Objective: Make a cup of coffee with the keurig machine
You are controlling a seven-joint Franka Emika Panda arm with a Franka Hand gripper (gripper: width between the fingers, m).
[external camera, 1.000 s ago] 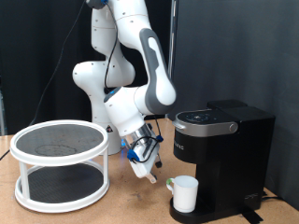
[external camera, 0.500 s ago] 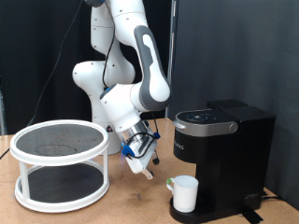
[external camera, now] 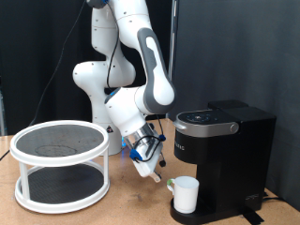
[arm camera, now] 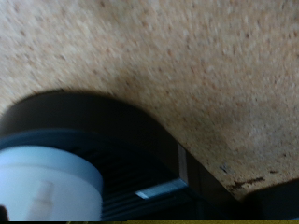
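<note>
Your cup (external camera: 185, 195) is almost where it needs to be, just not far enough in: it stands upright on the round drip base of the keurig machine (external camera: 222, 159), under the brew head, at the exterior view's lower right. That part of the job looks almost done.

The machine's rounded lid appears to be down, and nothing in either picture shows a pod loaded or liquid in the cup, so you should judge the brewing itself as not yet started. The top panel with its silver rim faces up and nothing is touching it.

Your tool (external camera: 147, 169) hangs in the air just to the exterior view's left of the machine's front, a little above and beside the cup, touching neither. It points down and toward the cup. Its fingers are spread. No object is visible between them.

The wrist view looks down on the speckled worktop (arm camera: 187, 65), with the dark drip base and the white cup (arm camera: 47, 187) at the frame's edge.

A white two-tier round rack (external camera: 61, 164) sits well apart on the worktop, at the exterior view's left.
</note>
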